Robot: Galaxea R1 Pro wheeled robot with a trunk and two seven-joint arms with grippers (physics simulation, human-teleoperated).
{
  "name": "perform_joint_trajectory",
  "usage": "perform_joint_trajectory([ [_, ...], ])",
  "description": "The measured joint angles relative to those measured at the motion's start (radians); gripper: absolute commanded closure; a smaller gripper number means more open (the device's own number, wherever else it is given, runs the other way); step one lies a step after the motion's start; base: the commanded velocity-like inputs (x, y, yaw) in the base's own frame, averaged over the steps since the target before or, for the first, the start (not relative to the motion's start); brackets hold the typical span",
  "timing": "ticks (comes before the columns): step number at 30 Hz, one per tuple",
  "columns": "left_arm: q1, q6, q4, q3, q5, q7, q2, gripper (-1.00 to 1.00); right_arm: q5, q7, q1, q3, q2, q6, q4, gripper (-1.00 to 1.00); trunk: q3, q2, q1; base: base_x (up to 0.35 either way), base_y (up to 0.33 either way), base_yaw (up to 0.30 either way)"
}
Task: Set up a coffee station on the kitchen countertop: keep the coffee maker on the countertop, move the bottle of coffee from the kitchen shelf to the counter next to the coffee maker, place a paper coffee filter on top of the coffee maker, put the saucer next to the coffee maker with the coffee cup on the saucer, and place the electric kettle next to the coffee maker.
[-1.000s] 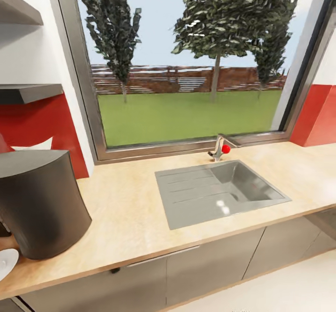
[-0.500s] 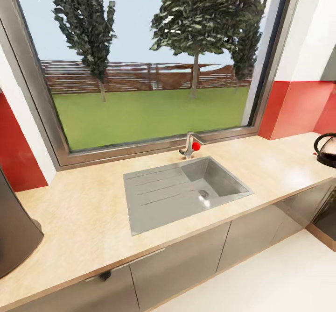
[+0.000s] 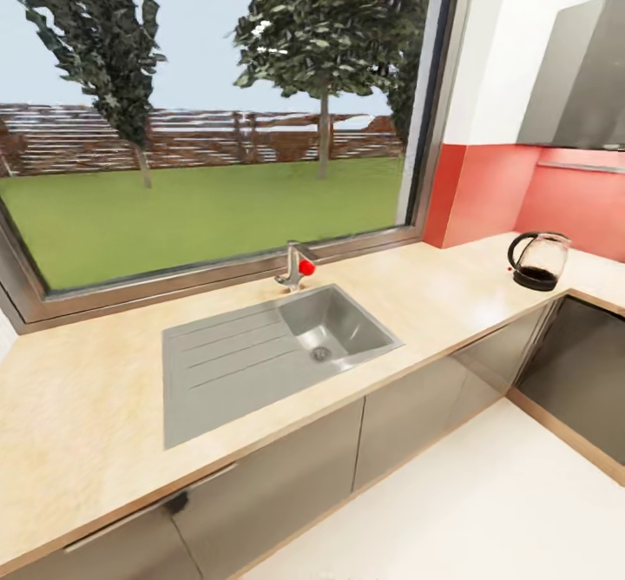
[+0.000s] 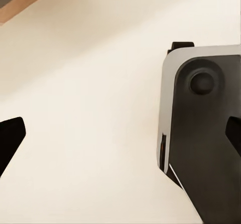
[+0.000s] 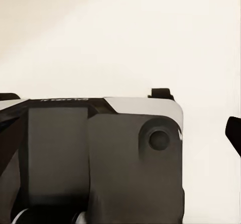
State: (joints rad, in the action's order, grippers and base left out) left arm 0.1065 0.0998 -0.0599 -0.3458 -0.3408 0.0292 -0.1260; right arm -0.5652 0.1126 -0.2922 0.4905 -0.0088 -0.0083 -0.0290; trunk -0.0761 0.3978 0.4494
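A glass electric kettle (image 3: pixel 538 260) with a black base and handle stands on the wooden countertop (image 3: pixel 78 415) at the far right, near the corner by the red wall. The coffee maker, saucer, cup, filter and coffee bottle are out of view. In the left wrist view my left gripper (image 4: pixel 120 143) is open, its dark fingertips (image 4: pixel 10 138) wide apart over pale floor and part of my own base (image 4: pixel 206 138). My right gripper (image 5: pixel 120 133) also looks open, one fingertip (image 5: pixel 234 133) at the picture's edge, with nothing held.
A grey sink (image 3: pixel 260 354) with a drainboard is set into the counter, its faucet (image 3: pixel 295 266) with a red knob by the big window. Grey cabinets run below. A wall cabinet (image 3: pixel 582 76) hangs at the right above a dark unit (image 3: pixel 582 372). White floor lies in front.
The head view has swung to the right: the coffee maker and saucer have slid out at the left, and the kettle and right corner have come into view. Nothing on the counter moved.
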Motion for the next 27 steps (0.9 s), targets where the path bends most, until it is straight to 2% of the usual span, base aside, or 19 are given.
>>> perform_joint_trajectory([
  [10, 0.000, 0.000, -0.001, 0.000, 0.000, 0.000, -0.001, -1.00, 0.000, 0.000, 0.000, 0.000, 0.000, 0.000, 0.000, -1.00, -0.007, 0.000, 0.000, 0.002, -0.293, -0.266],
  [20, 0.000, 0.000, -0.001, -0.001, 0.000, 0.000, -0.001, -1.00, -0.001, 0.000, 0.000, 0.000, 0.002, 0.001, 0.000, -1.00, -0.015, 0.000, 0.000, 0.088, -0.293, -0.262],
  [27, 0.000, 0.000, -0.001, -0.001, 0.000, 0.000, -0.002, -1.00, 0.001, 0.001, 0.000, 0.002, 0.007, 0.001, 0.000, -1.00, -0.017, 0.000, 0.000, 0.201, -0.272, -0.065],
])
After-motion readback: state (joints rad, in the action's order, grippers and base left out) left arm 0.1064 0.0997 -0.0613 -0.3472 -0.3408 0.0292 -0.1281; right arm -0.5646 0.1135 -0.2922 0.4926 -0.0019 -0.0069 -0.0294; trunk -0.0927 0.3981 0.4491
